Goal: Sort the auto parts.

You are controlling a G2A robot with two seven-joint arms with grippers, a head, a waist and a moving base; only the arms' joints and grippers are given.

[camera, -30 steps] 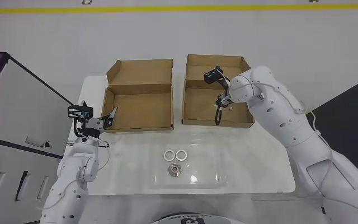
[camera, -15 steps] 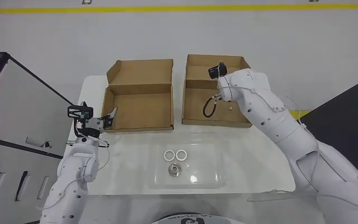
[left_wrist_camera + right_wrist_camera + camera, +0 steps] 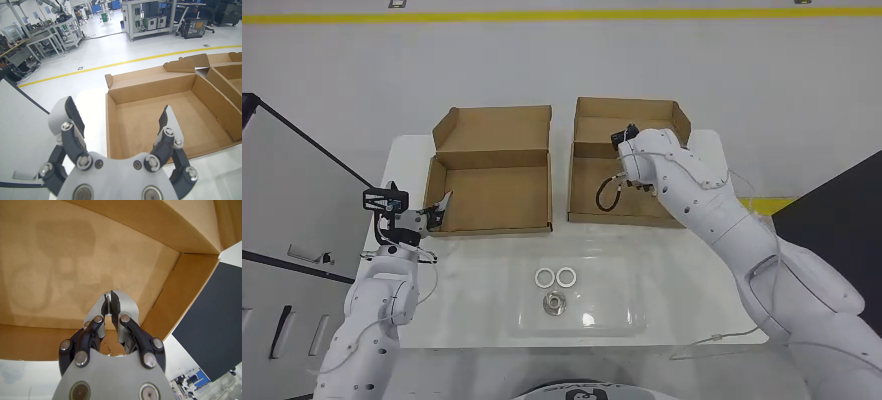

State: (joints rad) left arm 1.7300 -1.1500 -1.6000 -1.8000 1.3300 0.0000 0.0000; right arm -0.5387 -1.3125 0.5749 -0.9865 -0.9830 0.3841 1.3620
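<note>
A small silver bolt [image 3: 108,308] is held tight between the fingers [image 3: 115,308] of the right gripper [image 3: 109,295]. The fingers are closed on it, and its thread can be seen between the black pads. The gripper and the bolt are found over the floor of the right box [image 3: 587,170], a brown cardboard box with its flap open. They are near the middle of the right box. The bolt does not touch the floor of the right box.

The left box is set just beside the right box. The left gripper [image 3: 119,115] is found well apart from the right box, past the far side of the left box. Its fingers [image 3: 72,111] are spread wide open.

Both boxes are carried by the white counter [image 3: 692,280]. Two white rings [image 3: 543,277] are laid side by side on the counter, near the right box, off its front corner on the left box's side. A round metal part [image 3: 555,303] is laid just past the rings, a little farther from the right box.
</note>
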